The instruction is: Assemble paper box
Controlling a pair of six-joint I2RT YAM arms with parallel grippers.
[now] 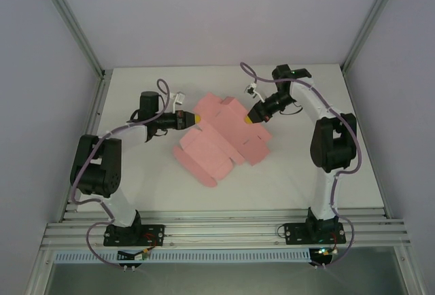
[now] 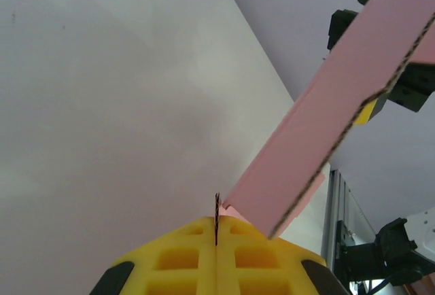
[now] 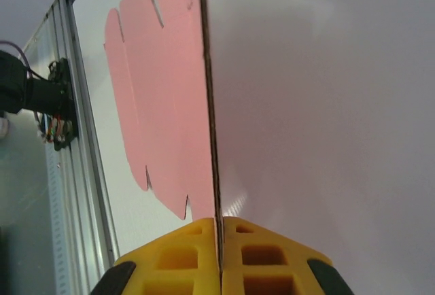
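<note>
1. The left claw [image 2: 217,235] is clenched on the paper box [image 1: 221,142]; its yellow fingers [image 2: 178,261] meet with only the thin cut edge of the card between them.
2. The right claw [image 3: 219,230] is clenched on the card in the same way; the edge it pinches runs straight away from its fingertips, with the pink face spreading out to one side.
3. At the near edge a ribbed metal rail [image 1: 224,230] carries the bases of the left arm [image 1: 102,166] and the right arm [image 1: 333,142]; both arms bend inward over the white surface [image 1: 272,186].
4. The paper box is a flat, unfolded pink sheet with flaps and tabs round its outline; it sits about mid-surface between the two arms, most of it held up off the surface.
5. The left claw grips it at the left rim; the right claw grips it at the upper right part; the two grips are near each other across the sheet.
6. Seen from the left wrist, a long pink strip rises slantwise off the surface from the grip.
7. Farthest back stand pale, plain walls [image 1: 217,16] closing off the surface.
</note>
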